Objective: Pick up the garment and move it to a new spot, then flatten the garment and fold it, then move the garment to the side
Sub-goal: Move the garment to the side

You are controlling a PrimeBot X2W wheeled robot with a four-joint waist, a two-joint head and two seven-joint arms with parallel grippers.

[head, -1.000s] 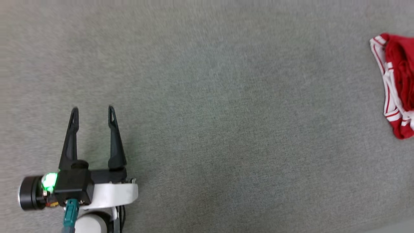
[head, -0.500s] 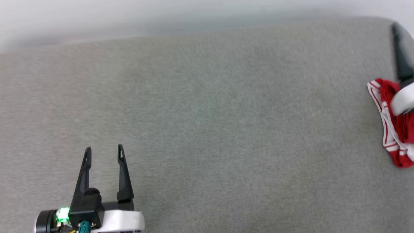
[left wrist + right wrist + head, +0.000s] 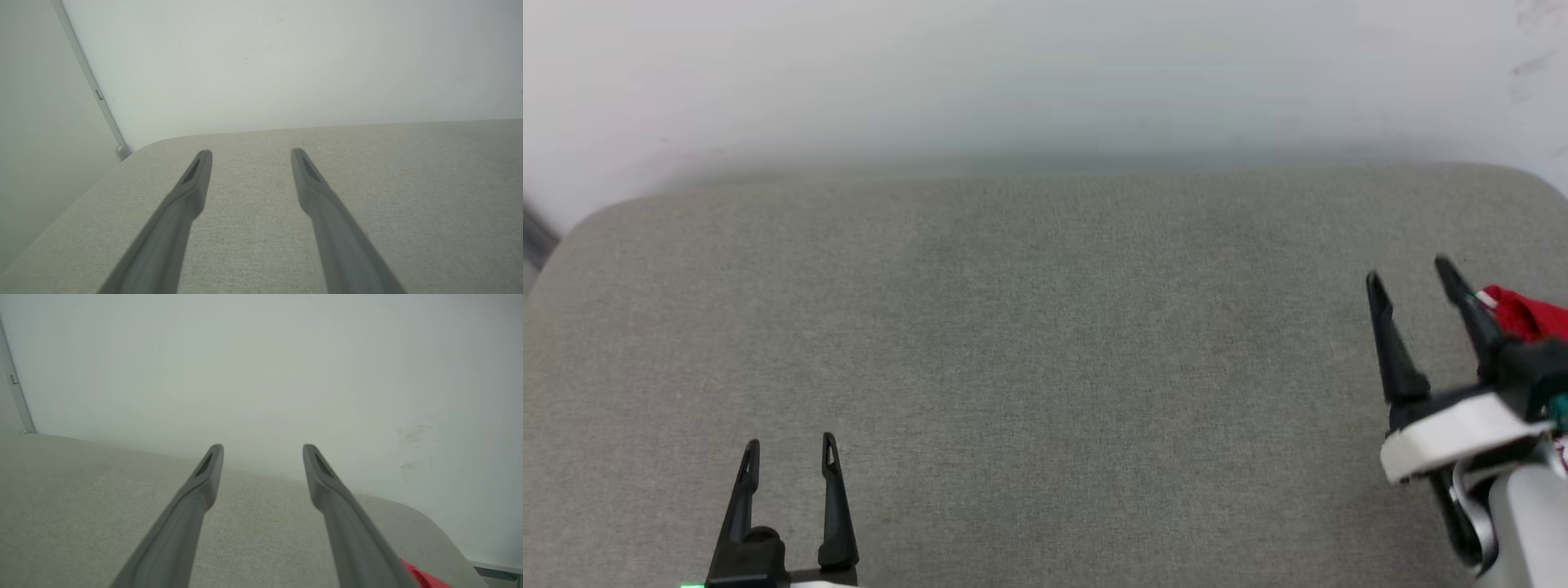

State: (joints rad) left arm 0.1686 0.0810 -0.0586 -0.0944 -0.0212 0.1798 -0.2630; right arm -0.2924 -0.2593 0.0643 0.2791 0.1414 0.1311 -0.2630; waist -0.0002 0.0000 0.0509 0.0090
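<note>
1. Head view: one grey fabric-covered desk [image 3: 1045,327] spans the frame below a pale wall [image 3: 1045,73]. Two end effectors show, the left end effector [image 3: 789,445] at the lower left and the right end effector [image 3: 1409,273] at the right edge. Each has its two dark fingers spread wide with nothing between them. One garment [image 3: 1523,314], a red bunch, lies at the right edge just beyond the right fingers, mostly hidden by that arm. I cannot tell whether it is folded or crumpled. Lying so, it fits either a shirt waiting to be picked up or one already set aside.
2. Left wrist view: the left end effector [image 3: 251,153] hovers wide and empty over the desk, probably parked away from the cloth.
3. Right wrist view: the right end effector [image 3: 263,447], equally wide and empty, points toward the wall. A red scrap of the garment [image 3: 425,577] peeks out at the lower right.
</note>
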